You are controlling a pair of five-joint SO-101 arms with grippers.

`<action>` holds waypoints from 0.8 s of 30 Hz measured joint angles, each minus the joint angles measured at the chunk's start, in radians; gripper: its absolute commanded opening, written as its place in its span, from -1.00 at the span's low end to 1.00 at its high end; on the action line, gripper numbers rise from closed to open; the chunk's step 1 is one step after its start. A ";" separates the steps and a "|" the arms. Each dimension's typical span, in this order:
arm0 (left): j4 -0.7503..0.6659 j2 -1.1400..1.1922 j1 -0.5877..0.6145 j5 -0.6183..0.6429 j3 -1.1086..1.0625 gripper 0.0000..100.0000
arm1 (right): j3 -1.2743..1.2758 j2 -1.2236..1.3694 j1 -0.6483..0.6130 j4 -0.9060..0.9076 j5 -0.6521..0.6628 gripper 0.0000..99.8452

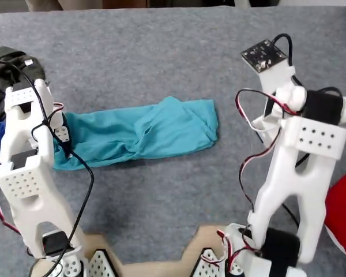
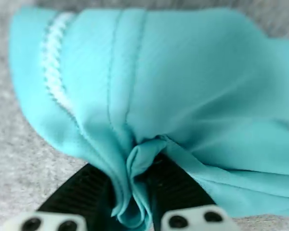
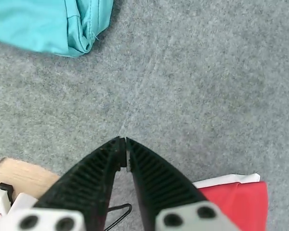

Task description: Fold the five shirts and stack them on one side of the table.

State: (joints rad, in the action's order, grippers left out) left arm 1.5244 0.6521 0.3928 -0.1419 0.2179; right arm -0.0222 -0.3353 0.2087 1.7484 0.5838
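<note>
High view: a teal shirt (image 1: 144, 134) lies crumpled into a long band across the middle of the grey tabletop (image 1: 161, 52). One end is bunched and folded over near the right arm (image 1: 294, 167); the other end runs under the left arm (image 1: 26, 173). Left wrist view: seam lines and a white-stitched edge are visible on the cloth, and the left end effector (image 2: 135, 166) is clamped on a pinched fold of the shirt, low against the tabletop. Right wrist view: the right end effector (image 3: 124, 146) hangs above bare tabletop, fingers together and holding nothing, apart from the shirt's corner. A red shirt (image 1: 345, 213) lies at the tabletop's right edge. A pile of dark and blue clothes (image 1: 11, 60) sits at the left edge.
</note>
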 measured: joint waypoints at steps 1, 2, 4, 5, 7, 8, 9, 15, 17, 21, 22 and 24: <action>0.006 0.002 0.000 0.000 0.009 -0.96 | 0.009 -0.012 0.000 0.000 0.000 -0.97; 0.015 0.003 0.002 0.000 0.025 -0.96 | 0.018 -0.025 0.000 0.000 0.000 -0.97; 0.046 0.008 0.017 0.003 0.071 -0.96 | 0.035 -0.046 0.000 0.000 0.000 -0.97; 0.061 0.009 0.032 0.008 0.101 -0.96 | 0.043 -0.054 0.000 0.000 0.006 -0.97; 0.103 0.012 0.078 0.012 0.186 -0.96 | 0.063 -0.069 0.000 0.000 0.018 -0.97; 0.138 0.012 0.100 0.015 0.242 -0.96 | 0.072 -0.074 0.000 0.000 0.020 -0.97; 0.164 0.012 0.118 0.015 0.301 -0.96 | 0.080 -0.078 0.000 0.000 0.021 -0.97; 0.222 0.009 0.150 0.017 0.520 -0.96 | 0.101 -0.086 0.000 0.000 0.025 -0.97; 0.224 -0.008 0.147 0.017 0.520 -0.96 | 0.101 -0.086 0.000 0.000 0.025 -0.97; 0.224 -0.094 0.075 0.017 0.460 -0.96 | 0.101 -0.086 0.000 0.000 0.025 -0.97; 0.224 -0.120 0.043 0.017 0.437 -0.96 | 0.104 -0.086 0.000 0.000 0.025 -0.97; 0.224 -0.172 -0.034 0.023 0.397 -0.96 | 0.106 -0.086 0.000 0.000 0.025 -0.97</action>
State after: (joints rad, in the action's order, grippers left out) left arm 1.7484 0.4803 0.3590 -0.1189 0.6153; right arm 0.0836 -0.4212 0.2087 1.7484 0.6084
